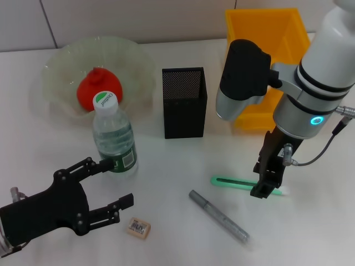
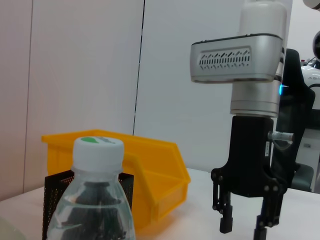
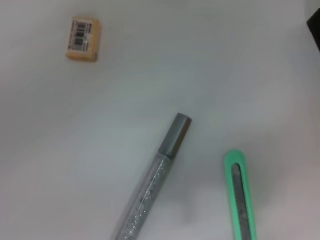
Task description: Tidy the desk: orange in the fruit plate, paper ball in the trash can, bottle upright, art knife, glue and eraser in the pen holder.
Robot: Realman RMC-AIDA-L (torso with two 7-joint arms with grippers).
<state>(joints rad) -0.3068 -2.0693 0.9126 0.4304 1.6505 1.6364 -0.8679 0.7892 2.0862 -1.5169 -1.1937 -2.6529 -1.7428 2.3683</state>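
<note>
Our white desk [image 1: 183, 160] carries a bowl [image 1: 55, 77], bottle [image 1: 113, 138], mesh holder [image 1: 184, 102], yellow bin [image 1: 266, 33], eraser [image 1: 138, 228], glitter tube [image 1: 219, 216], and a green knife [image 1: 236, 182] beneath the right gripper [image 1: 269, 180].

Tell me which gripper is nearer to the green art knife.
Right. The right gripper hangs directly over the green art knife, jaws open. The left gripper is far across the desk, beside the upright bottle.

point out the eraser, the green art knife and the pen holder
eraser [image 1: 138, 228], head view, on its barcode label
art knife [image 1: 233, 182], head view, on the green handle left of the right gripper
pen holder [image 1: 184, 111], head view, on its black mesh front wall
</note>
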